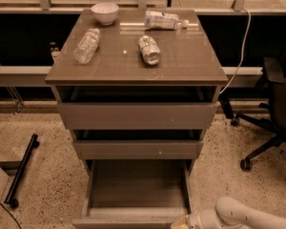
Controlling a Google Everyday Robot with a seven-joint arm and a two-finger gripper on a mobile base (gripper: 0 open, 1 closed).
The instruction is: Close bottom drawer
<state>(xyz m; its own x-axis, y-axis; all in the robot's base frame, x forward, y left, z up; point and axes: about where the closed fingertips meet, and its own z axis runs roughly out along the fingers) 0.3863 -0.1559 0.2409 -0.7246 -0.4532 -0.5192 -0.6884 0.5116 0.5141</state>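
Near edge: the pale, cream-tipped tool (181,222) at the end of the white robot arm (233,214) sits by the right end of the front panel of the bottom drawer (128,222). This is the narrowest grey-brown drawer, with a plain, handleless front. The tool is pressed together, but we cannot tell whether it touches the panel.

The drawer stands pulled far out, its long grey tray open to view. We judge the step in hand to be the push. We advise contact nearer the panel's middle than its right end, and a straight, level thrust along the runners, so that the tray does not skew and bind.

Behind it, the mid-width drawer (138,149) and the widest drawer (138,116) project only slightly. Farther back, the brown table (181,61) carries a clear plastic bottle (86,45), which a gentle push should not roll.
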